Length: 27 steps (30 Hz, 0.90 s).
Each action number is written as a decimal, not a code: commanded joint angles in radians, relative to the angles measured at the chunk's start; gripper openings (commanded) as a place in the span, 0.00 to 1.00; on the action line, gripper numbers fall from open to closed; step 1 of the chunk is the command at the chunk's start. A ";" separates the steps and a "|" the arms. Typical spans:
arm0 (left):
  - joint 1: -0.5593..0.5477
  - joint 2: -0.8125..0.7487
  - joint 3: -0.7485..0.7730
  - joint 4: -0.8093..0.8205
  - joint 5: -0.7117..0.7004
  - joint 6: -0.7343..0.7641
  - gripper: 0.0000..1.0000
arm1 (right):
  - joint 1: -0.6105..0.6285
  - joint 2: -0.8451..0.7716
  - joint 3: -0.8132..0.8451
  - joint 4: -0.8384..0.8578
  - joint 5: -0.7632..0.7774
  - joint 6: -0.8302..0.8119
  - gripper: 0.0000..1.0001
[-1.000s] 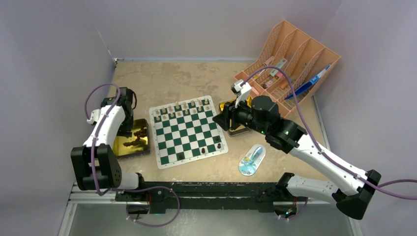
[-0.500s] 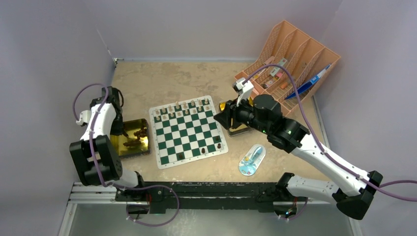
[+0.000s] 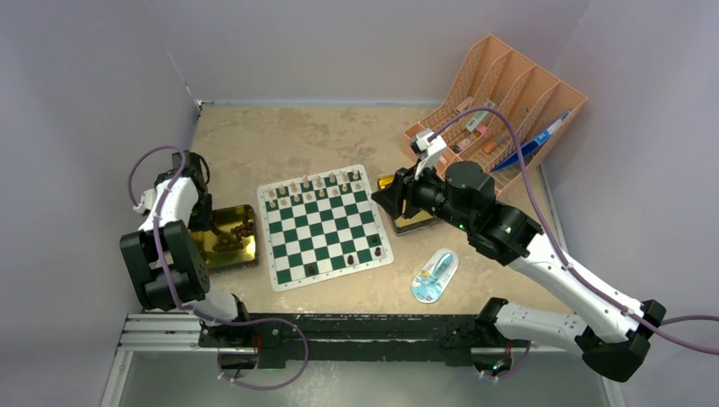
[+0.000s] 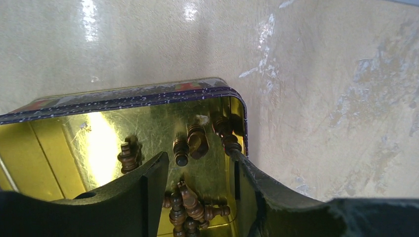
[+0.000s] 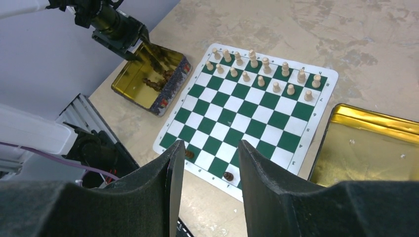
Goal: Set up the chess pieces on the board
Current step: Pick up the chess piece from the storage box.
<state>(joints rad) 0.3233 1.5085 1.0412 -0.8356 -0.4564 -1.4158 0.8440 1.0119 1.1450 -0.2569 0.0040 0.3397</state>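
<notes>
Shifting leftward, left tool (image 4: pixel 198 160), spread and empty, now hovers above dark brown chess pieces (image 4: pixel 190 212) lying in the shiny gold rectangular tin (image 4: pixel 148 94) beside the green-and-white checked board (image 3: pixel 322 225); right tool (image 5: pixel 210 148) spread, drawn back; another dark pickup seems next.

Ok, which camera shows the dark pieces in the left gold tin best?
The left wrist view: the dark pieces lie close up and distinct in the gold tin. The top view shows only small clumps; the right wrist view, a distant dark cluster.
</notes>
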 commanded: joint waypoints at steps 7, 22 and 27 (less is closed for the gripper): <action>0.006 0.061 0.000 0.081 0.044 0.078 0.48 | -0.001 -0.042 -0.003 0.048 0.035 0.003 0.47; 0.007 0.042 0.036 0.025 0.110 0.098 0.47 | -0.002 -0.023 -0.044 0.081 0.060 -0.022 0.49; 0.007 0.015 0.060 -0.005 0.148 0.124 0.48 | -0.002 -0.010 -0.047 0.093 0.049 -0.023 0.49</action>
<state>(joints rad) 0.3252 1.5593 1.0595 -0.8043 -0.3565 -1.3388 0.8440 0.9970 1.0992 -0.2230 0.0433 0.3317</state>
